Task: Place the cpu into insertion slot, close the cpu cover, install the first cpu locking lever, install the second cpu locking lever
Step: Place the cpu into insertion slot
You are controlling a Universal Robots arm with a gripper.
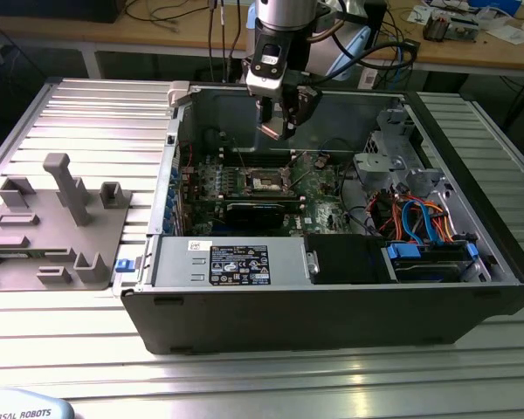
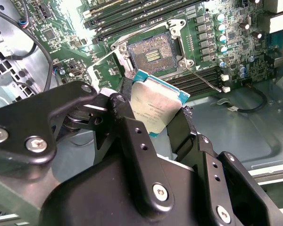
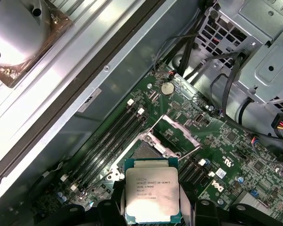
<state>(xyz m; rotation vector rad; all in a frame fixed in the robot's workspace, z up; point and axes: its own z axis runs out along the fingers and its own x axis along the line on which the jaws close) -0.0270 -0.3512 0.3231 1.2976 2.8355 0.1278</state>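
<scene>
Jaws of the gripper (image 1: pixel 275 131) were clamped on 2 opposite edges of the cpu (image 3: pixel 152 195), holding it in the air over the green motherboard (image 3: pixel 236 141), near the insertion slot (image 3: pixel 148 151). The slot lay bare, with the cpu cover (image 3: pixel 185 136) swung up beside it. Several lines of dark print crossed the cpu's silvery top; a black printed label (image 1: pixel 238 264) sat on the power supply (image 1: pixel 179 262).

A ribbed aluminium table (image 1: pixel 70 349) fills the foreground, with a cluttered wooden workbench (image 1: pixel 498 54) standing behind it.
</scene>
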